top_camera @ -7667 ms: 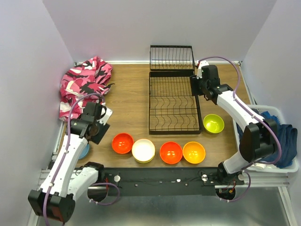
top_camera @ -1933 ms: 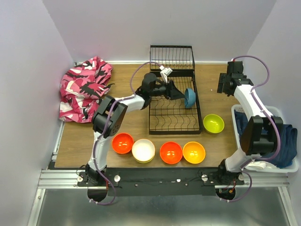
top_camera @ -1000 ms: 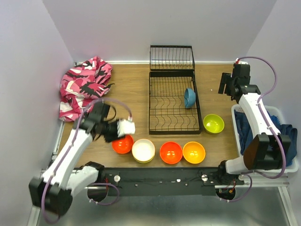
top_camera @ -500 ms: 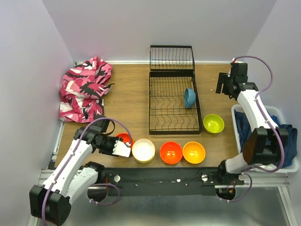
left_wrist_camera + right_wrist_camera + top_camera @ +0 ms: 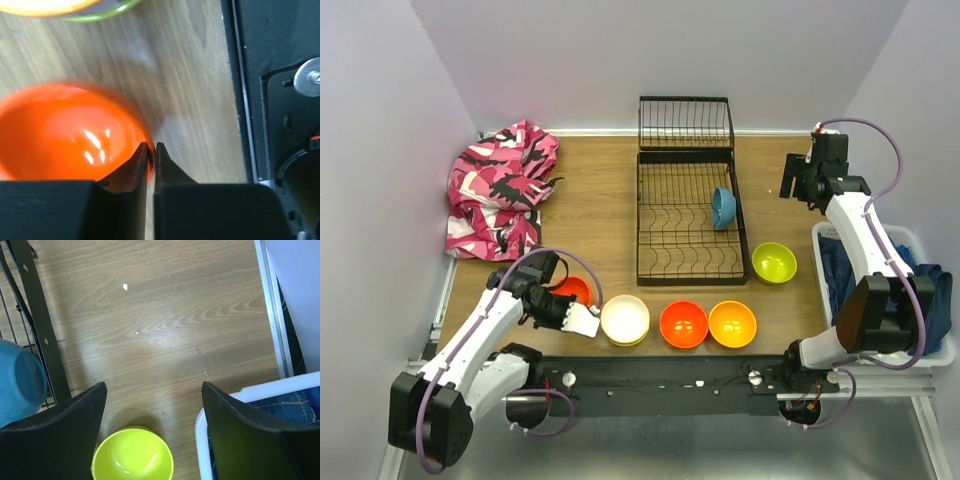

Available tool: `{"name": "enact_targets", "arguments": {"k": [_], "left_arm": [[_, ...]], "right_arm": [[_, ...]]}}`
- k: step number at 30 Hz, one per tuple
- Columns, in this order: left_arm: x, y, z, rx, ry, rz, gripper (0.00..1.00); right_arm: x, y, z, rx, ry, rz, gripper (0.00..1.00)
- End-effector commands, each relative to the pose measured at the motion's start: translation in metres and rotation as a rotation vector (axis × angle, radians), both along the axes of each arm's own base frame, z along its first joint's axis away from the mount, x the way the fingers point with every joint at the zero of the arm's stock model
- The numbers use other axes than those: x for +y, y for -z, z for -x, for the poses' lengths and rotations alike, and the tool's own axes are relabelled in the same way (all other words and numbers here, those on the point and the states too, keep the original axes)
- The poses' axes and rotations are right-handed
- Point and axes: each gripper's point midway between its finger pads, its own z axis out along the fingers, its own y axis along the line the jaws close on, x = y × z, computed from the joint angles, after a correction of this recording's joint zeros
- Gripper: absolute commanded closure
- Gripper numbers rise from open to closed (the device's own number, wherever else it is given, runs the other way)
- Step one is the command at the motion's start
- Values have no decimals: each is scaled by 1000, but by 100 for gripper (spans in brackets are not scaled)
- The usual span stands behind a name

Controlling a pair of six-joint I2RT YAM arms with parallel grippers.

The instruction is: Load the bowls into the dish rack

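My left gripper (image 5: 582, 318) is shut on the near rim of the red bowl (image 5: 568, 289) at the front left. The left wrist view shows its fingertips (image 5: 151, 145) pinching the rim of that red bowl (image 5: 65, 135). A cream-white bowl (image 5: 625, 319), an orange-red bowl (image 5: 683, 324) and an orange bowl (image 5: 732, 323) sit in a row to its right. A blue bowl (image 5: 723, 207) stands on edge in the black dish rack (image 5: 640, 220). The lime green bowl (image 5: 774, 262) lies right of the rack. My right gripper (image 5: 798, 180) hovers open and empty (image 5: 154, 385) over the bare table behind the lime bowl (image 5: 132, 455).
A pink camouflage cloth (image 5: 500, 185) is heaped at the back left. A white basket (image 5: 917, 237) of blue cloth stands at the right edge, with its rim (image 5: 235, 395) under my right finger. The rack's hinged flap (image 5: 685, 122) leans up at the back.
My left gripper has closed on the red bowl's rim and the bowl has shifted slightly left. The right arm has moved to the right.
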Motion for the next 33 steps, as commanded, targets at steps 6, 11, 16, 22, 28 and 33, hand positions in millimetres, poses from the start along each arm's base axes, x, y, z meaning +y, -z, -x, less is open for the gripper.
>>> {"name": "enact_targets", "arguments": {"k": [6, 11, 16, 22, 28, 33], "left_arm": [[12, -34, 5, 12, -33, -51, 100], [-4, -109, -15, -105, -42, 74, 100], [-63, -166, -96, -37, -255, 338, 100], [-148, -219, -168, 105, -398, 722, 100], [-217, -237, -195, 267, -392, 941, 100], [-250, -242, -220, 423, -474, 1045, 100]], "right_arm": [[2, -4, 5, -3, 0, -14, 16], [2, -2, 1, -1, 3, -17, 16], [2, -4, -8, -11, 13, -33, 16], [0, -6, -12, -14, 20, -22, 16], [-4, -4, -8, -12, 38, -8, 16], [-7, -5, -6, -12, 50, 9, 16]]}}
